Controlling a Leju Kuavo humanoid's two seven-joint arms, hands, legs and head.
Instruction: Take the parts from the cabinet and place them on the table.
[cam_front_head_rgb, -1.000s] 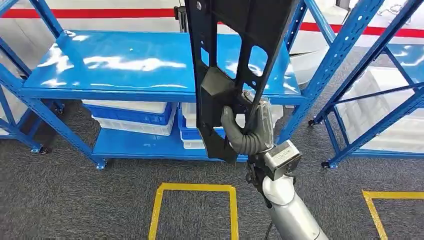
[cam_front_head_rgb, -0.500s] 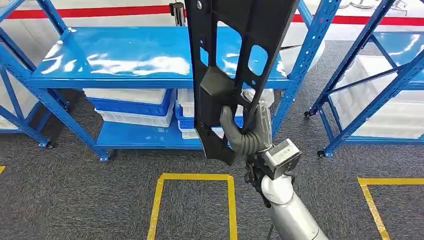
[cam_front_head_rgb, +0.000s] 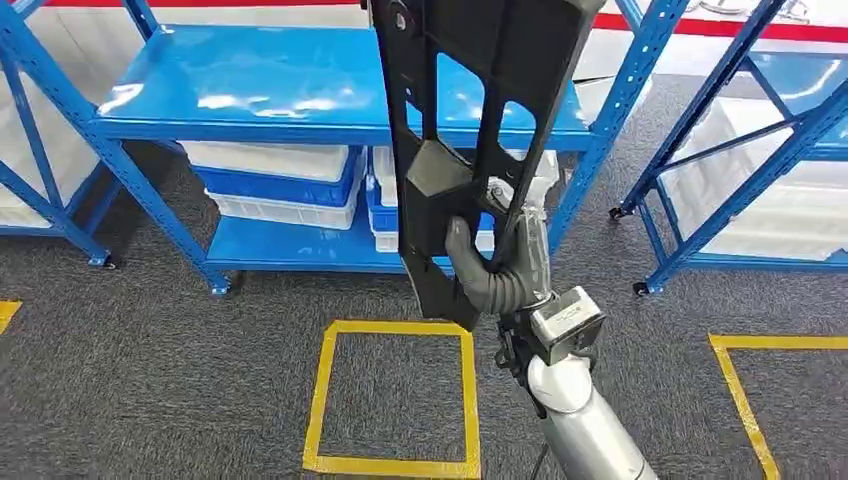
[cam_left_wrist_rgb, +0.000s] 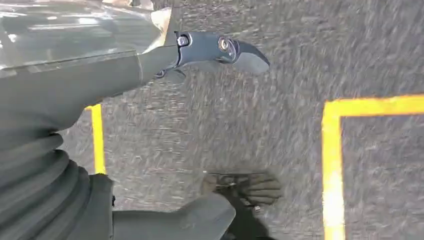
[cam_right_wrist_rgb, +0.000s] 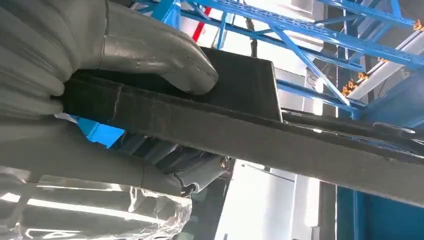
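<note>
A long black plastic part (cam_front_head_rgb: 470, 120) with cut-out openings stands upright in front of the blue cabinet (cam_front_head_rgb: 300, 90). My right hand (cam_front_head_rgb: 500, 265) grips its lower end, thumb wrapped across the front. In the right wrist view the same black part (cam_right_wrist_rgb: 260, 135) runs across the picture, with my right hand's thumb (cam_right_wrist_rgb: 150, 50) pressed on it. My left hand (cam_left_wrist_rgb: 165, 65) hangs over grey carpet with its fingers apart and nothing in them.
Blue and white bins (cam_front_head_rgb: 280, 185) sit on the cabinet's lower shelf. A second blue rack (cam_front_head_rgb: 760, 140) with white bins stands to the right. Yellow tape squares (cam_front_head_rgb: 395, 395) mark the grey carpet in front.
The whole scene has slid up and to the right in the head view, so the camera has moved. The black part stays in my right hand, held the same way.
</note>
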